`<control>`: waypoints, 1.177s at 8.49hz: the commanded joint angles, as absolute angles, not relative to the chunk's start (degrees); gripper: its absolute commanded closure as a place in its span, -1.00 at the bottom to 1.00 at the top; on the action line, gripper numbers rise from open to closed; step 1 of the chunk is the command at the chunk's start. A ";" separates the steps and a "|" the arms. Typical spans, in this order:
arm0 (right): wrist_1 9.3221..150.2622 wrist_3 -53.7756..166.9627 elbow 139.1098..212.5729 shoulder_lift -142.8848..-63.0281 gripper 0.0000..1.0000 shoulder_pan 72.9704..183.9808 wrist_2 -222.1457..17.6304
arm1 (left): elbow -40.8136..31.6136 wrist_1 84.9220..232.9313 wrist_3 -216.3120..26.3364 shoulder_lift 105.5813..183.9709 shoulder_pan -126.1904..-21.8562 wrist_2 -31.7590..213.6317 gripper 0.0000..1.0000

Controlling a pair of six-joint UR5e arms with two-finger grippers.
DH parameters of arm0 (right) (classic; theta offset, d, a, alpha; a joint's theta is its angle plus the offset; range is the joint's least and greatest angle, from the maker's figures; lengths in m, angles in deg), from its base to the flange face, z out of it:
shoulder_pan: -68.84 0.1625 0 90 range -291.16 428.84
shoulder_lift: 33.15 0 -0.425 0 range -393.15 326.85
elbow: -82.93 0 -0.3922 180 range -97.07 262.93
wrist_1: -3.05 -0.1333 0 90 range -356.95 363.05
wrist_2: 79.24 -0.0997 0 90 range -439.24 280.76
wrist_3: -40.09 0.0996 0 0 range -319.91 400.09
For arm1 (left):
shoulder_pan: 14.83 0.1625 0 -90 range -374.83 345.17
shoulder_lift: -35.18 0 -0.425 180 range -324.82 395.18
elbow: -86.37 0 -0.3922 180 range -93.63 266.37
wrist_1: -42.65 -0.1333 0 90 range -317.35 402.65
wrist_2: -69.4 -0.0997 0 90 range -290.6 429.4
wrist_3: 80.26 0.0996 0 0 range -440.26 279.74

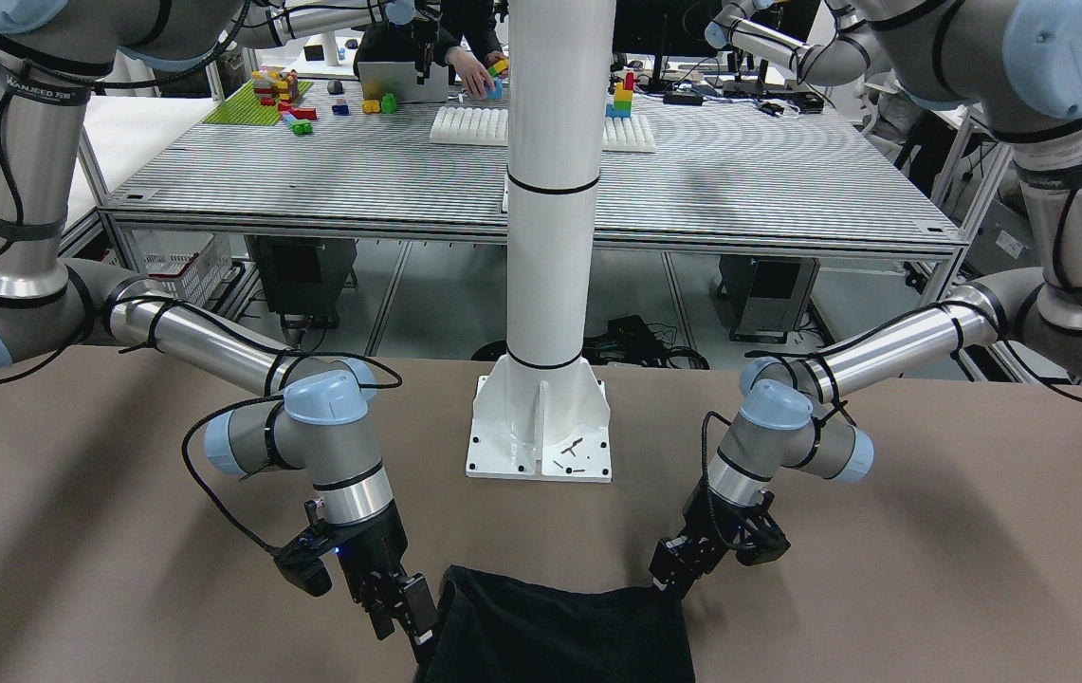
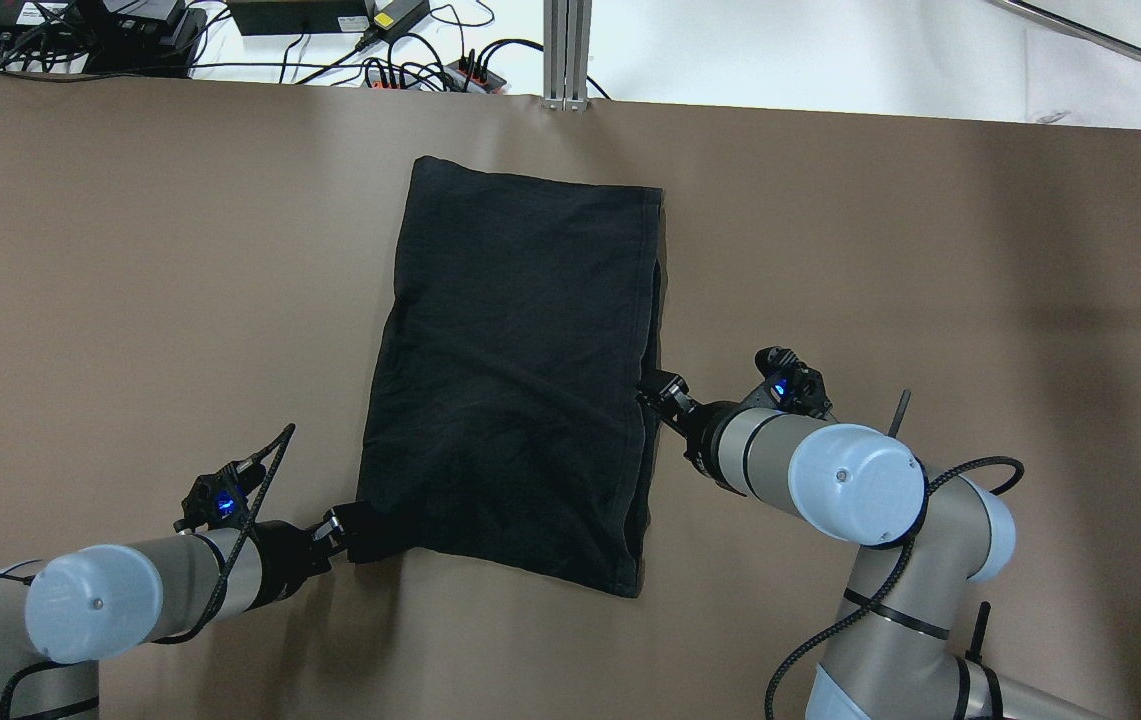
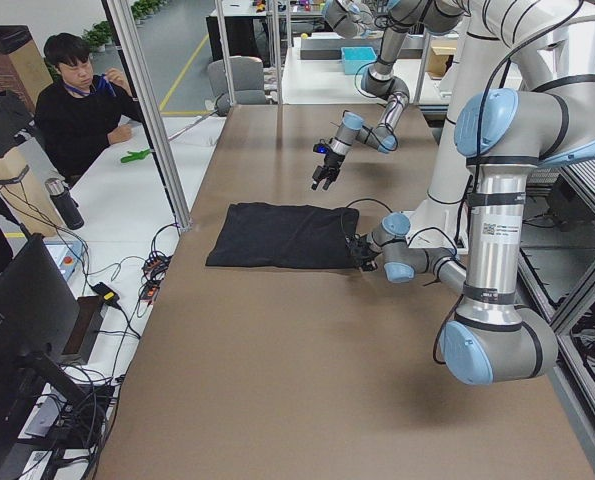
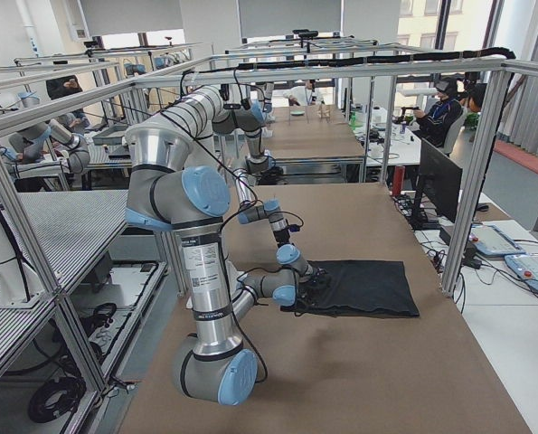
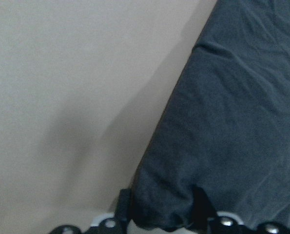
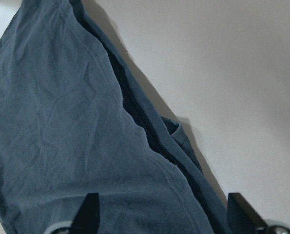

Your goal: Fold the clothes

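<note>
The fingers [image 5: 124,208] of the left gripper [image 2: 342,532] are drawn in on the near-left corner of the black garment [image 2: 515,370]. A small wad of cloth bulges up between them, so it looks pinched, though the wrist view cuts off the tips. The fingers [image 6: 89,210] of the right gripper [image 2: 652,388] stand wide apart and grip nothing. They hover above the garment's right side edge, about midway along it, with cloth lying below them.

The garment lies flat on the brown table [image 2: 130,300] as a rough rectangle, centred between the arms with its long side running away from the robot. It is matte, faintly creased and thin. Along the right side several layers show as stacked edges [image 6: 135,112], and a hemmed edge [image 2: 652,250] runs there.

I judge it light, limp and not at all fragile, with enough friction on the table covering to drag, not glide. A pinch will lift only what lies near it, and the rest will sag. Corners and the hem are the sound places to grip, and at the right side all the stacked layers should be taken together, or the fold will come apart
</note>
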State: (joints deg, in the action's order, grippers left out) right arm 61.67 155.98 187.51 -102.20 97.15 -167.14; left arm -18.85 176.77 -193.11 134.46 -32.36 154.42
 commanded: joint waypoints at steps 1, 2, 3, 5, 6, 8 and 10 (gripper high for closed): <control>61.58 156.02 187.52 -102.23 -0.85 97.06 -167.13 | -18.66 176.77 -193.11 134.85 -32.23 154.31 0.46; 61.58 156.02 187.52 -102.23 -0.85 97.06 -167.13 | -18.75 176.77 -193.11 134.94 -32.32 154.31 0.78; 61.58 156.02 187.52 -102.23 -0.85 97.06 -167.13 | -18.92 176.86 -193.11 135.11 -32.32 154.31 1.00; 62.02 156.02 187.52 -102.23 -0.83 95.66 -165.91 | -19.36 176.86 -193.11 135.90 -32.40 154.31 1.00; 63.76 156.11 187.61 -102.23 -0.82 93.91 -164.24 | -19.36 176.86 -193.11 136.51 -32.32 154.31 1.00; 69.56 156.20 187.44 -102.14 -0.81 90.22 -162.12 | -19.01 176.86 -193.02 136.78 -32.32 154.22 1.00; 69.75 157.07 186.30 -101.79 -0.81 87.40 -159.67 | -19.01 176.77 -193.02 136.87 -32.32 152.82 1.00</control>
State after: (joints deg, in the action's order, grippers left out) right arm 68.65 156.27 187.25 -102.09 90.23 -161.93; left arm -19.08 176.85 -193.03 136.73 -32.32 153.86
